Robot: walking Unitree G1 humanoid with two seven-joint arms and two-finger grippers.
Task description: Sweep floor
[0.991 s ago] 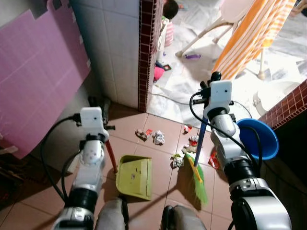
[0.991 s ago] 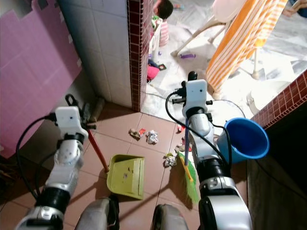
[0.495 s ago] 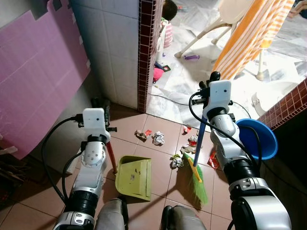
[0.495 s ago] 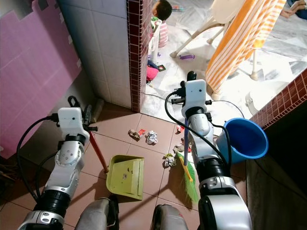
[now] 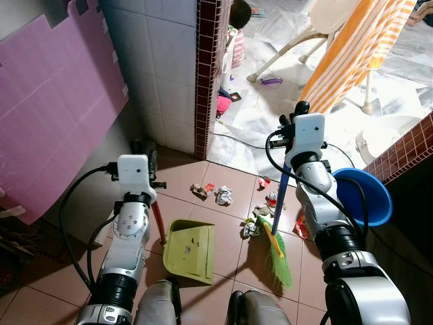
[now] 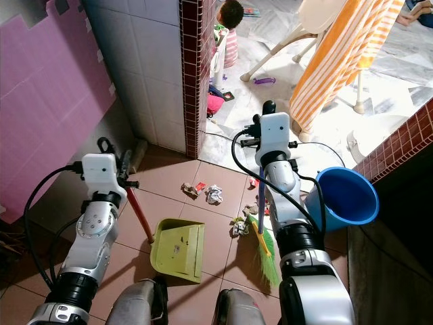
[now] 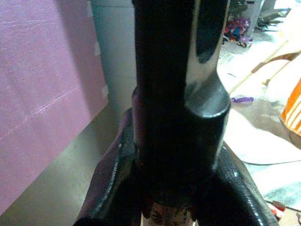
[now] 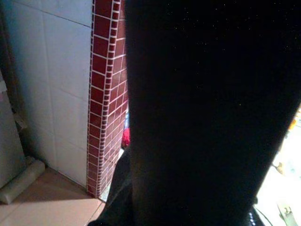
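Observation:
A yellow-green dustpan point(image 5: 191, 249) lies flat on the brown tiles just ahead of my feet. Its red handle point(image 5: 158, 220) rises to my left gripper point(image 5: 145, 152), which is shut on it. My right gripper point(image 5: 298, 114) is shut on the blue handle point(image 5: 279, 203) of a broom. The broom's green bristles point(image 5: 277, 261) rest on the floor right of the dustpan. Crumpled paper litter point(image 5: 223, 195) and more scraps point(image 5: 250, 227) lie between the dustpan and the broom and beyond them. In the left wrist view the black fingers point(image 7: 178, 94) clasp the dark red handle.
A blue basin point(image 5: 369, 196) sits by my right arm next to a low red-tiled wall point(image 5: 413, 145). A tiled wall corner point(image 5: 205, 74) and a pink foam mat point(image 5: 54, 101) stand to the left. Beyond are a person point(image 5: 238, 20), a white chair point(image 5: 304, 37) and an orange-striped cloth point(image 5: 358, 47).
The broom head has stayed where it was. My left arm has shifted slightly. Both grips are unchanged.

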